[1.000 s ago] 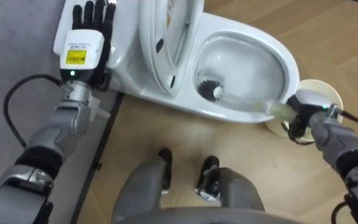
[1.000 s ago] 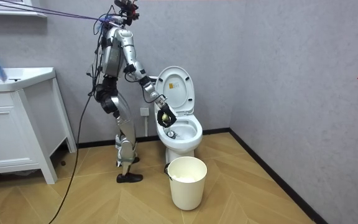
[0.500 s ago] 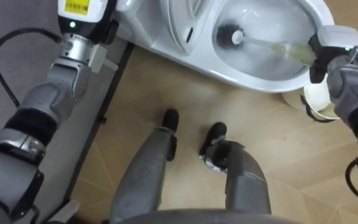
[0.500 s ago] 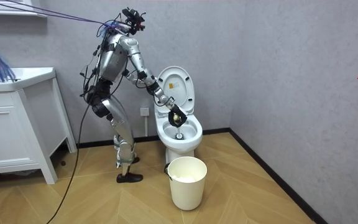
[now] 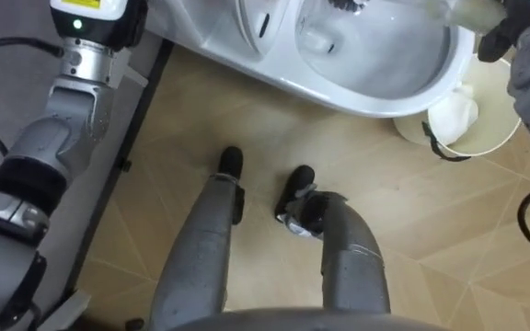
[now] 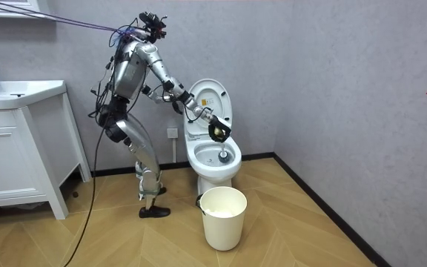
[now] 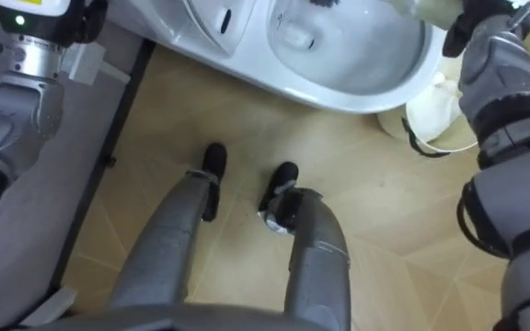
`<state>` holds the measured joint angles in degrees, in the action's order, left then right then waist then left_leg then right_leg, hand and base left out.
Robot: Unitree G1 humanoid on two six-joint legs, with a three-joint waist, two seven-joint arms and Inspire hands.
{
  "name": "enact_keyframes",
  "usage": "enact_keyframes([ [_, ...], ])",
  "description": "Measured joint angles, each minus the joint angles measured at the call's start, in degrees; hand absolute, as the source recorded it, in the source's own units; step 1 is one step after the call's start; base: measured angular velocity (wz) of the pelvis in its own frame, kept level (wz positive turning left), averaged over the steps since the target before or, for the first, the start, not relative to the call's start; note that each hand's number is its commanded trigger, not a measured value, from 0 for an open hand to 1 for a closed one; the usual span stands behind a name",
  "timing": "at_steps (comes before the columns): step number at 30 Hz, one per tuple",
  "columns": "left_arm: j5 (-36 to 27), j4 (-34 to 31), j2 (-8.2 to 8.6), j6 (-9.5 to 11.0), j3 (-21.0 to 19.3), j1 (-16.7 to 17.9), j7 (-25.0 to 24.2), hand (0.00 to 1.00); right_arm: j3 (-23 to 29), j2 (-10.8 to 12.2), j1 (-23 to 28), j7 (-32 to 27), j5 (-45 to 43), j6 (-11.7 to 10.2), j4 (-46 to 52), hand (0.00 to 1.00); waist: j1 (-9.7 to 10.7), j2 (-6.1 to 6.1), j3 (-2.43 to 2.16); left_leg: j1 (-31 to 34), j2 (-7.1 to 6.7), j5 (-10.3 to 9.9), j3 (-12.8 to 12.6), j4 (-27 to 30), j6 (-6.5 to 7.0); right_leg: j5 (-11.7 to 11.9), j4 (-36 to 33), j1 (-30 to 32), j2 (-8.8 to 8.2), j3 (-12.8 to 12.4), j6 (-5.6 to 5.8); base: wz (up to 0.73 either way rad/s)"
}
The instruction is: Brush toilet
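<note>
Wood-patterned flooring surrounds the white ceramic toilet (image 5: 366, 92). Left eye view: our right hand (image 5: 509, 39) clasps the pale-handled black-bristled toilet brush (image 5: 458, 11). Room view: its head sits in the bowl; we judge scrubbing underway, unfinished.

Bent over white ceramic toilet (image 6: 213, 169) against back wall; raised oval lid (image 6: 210, 107) behind bowl. In bowl, head of pale-handled toilet brush (image 6: 219, 152), handle up in right hand (image 6: 217, 131), fingers curled round it. Before toilet, on wood plank floor (image 6: 310, 230), round white plastic bucket (image 6: 222, 216). Well apart at room view's left, white vanity cabinet (image 6: 13, 156).
</note>
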<state>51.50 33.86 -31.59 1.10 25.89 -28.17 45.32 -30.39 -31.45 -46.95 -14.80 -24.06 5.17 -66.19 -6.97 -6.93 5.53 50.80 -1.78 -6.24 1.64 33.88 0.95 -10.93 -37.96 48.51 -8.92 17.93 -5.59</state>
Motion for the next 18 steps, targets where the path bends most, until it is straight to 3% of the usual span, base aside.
enact_keyframes([
  [4, 0.50, -0.20, 0.02, -0.84, -0.01, 0.77, -1.64, 0.00, -0.03, 0.63, 3.41, -0.06, -7.57, 1.22, 4.24, 1.00, -0.93, 0.61, -0.09, -0.52, 0.12, -0.19, 0.56, 0.90, -0.14, 0.15, 0.82, -1.38, 0.62, 0.86, -0.20, 0.01],
  [7, 0.39, -0.69, 0.30, -0.92, 0.73, 0.98, -4.04, 0.00, -3.43, 0.73, 7.07, 0.10, -12.94, 2.62, 9.15, 1.00, -2.49, 2.43, -0.20, -0.89, 0.37, -0.37, 1.79, 0.66, -0.39, 0.29, 2.20, -2.83, 1.15, 2.28, -0.13, 0.11],
  [9, 0.20, -0.95, 0.81, -0.97, 1.72, 2.43, -4.98, 0.00, -6.18, 1.06, 9.74, 0.80, -17.94, 5.39, 11.64, 1.00, -4.01, 4.73, -0.35, -1.42, 0.14, -0.45, 2.00, 0.37, -0.25, 0.31, 2.58, -3.55, 1.07, 2.54, 0.04, 0.05],
  [12, -0.32, -1.22, 0.97, -0.93, 2.04, 4.47, -6.28, 0.00, -6.49, 2.06, 12.37, 2.41, -21.56, 8.57, 15.01, 1.00, -4.36, 6.85, -1.63, -2.15, 0.04, -0.41, 1.94, -0.71, -0.18, 0.60, 3.59, -4.14, 1.14, 2.43, 0.31, -0.03],
  [14, -0.20, -1.31, 1.12, -0.91, 1.87, 5.52, -6.83, 0.00, -6.47, 1.28, 14.69, 3.60, -23.04, 9.46, 19.20, 1.00, -4.19, 7.27, -1.96, -3.04, 0.17, -0.40, 1.90, -1.33, -0.23, 0.60, 4.40, -5.01, 1.40, 2.31, 0.31, -0.02],
  [18, -2.19, -3.76, 1.96, -1.96, 0.06, 9.78, -6.71, 0.00, -6.37, 0.26, 22.39, 7.20, -27.78, 13.72, 32.82, 1.00, -3.26, 7.84, -2.43, -4.41, 1.21, -0.85, 2.01, -2.29, -0.66, 0.84, 6.94, -7.06, 2.93, 2.51, 0.07, -0.04],
])
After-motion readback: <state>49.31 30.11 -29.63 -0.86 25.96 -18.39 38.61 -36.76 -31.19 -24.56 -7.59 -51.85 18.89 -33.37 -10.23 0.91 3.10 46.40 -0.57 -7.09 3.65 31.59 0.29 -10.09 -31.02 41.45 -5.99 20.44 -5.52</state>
